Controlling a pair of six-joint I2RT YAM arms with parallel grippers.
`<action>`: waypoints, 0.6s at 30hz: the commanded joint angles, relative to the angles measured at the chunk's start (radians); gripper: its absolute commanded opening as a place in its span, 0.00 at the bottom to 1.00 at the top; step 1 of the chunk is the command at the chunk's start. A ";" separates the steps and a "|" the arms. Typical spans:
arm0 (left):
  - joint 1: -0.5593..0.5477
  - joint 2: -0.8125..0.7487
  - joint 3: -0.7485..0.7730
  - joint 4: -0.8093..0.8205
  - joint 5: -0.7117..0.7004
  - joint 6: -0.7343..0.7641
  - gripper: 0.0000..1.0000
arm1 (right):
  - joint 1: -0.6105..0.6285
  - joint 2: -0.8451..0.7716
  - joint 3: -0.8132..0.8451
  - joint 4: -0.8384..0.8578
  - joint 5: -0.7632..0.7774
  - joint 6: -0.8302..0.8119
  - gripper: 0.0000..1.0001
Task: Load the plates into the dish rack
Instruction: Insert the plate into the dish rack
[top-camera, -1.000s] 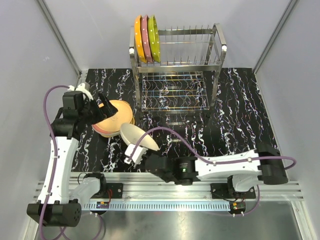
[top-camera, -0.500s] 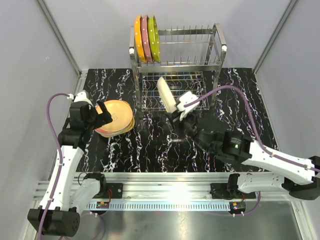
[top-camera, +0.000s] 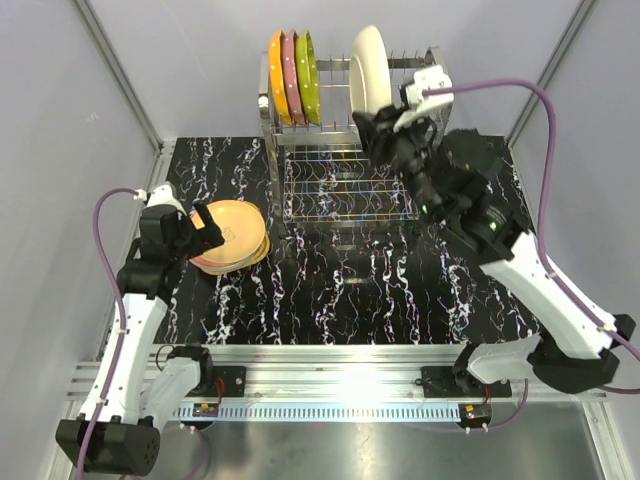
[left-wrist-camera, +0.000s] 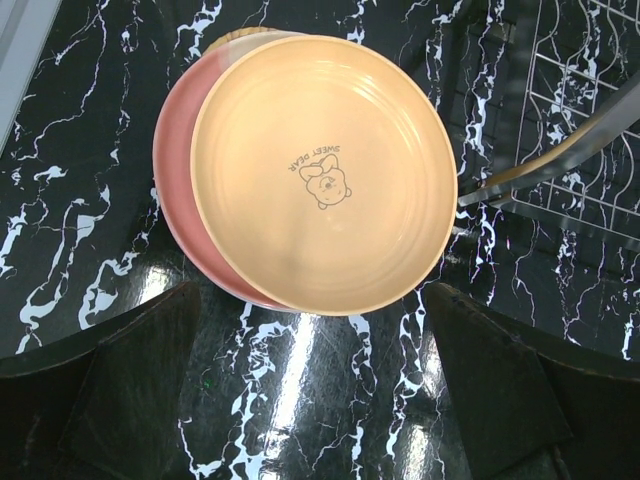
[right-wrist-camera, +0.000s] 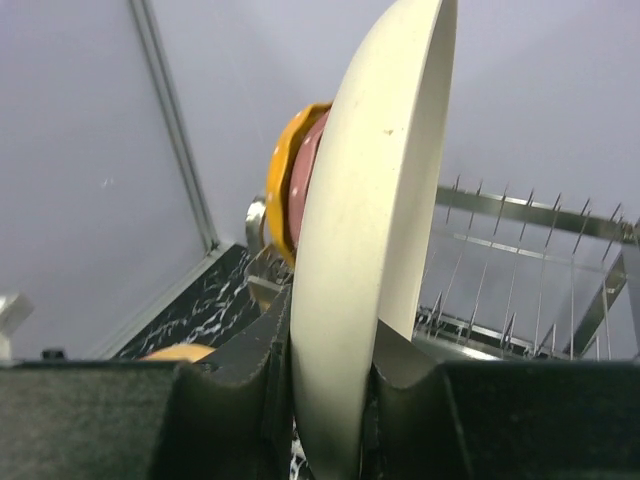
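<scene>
On the right arm, the jaws are narrowed onto the lower rim of a round cream plate. They hold it upright on edge above the upper tier of the shiny steel-wire dish rack, apart from 3 standing plates: orange, pink and dotted lime-green. Whether it touches the prongs cannot be told. The left arm hangs with jaws wide above a peach plate topping a stack on the black marbled table. A pink plate shows beneath it, and the whitish and yellow-tan rims of deeper ones are visible.

Black white-veined tabletop between pale grey walls
</scene>
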 joint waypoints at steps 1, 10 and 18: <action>-0.003 -0.026 -0.009 0.066 -0.021 0.011 0.99 | -0.092 0.090 0.127 0.061 -0.127 0.019 0.00; -0.003 -0.018 -0.009 0.060 -0.020 0.014 0.99 | -0.235 0.334 0.377 0.099 -0.253 0.050 0.00; -0.003 0.004 -0.012 0.066 0.013 0.011 0.99 | -0.298 0.511 0.555 0.075 -0.296 0.088 0.00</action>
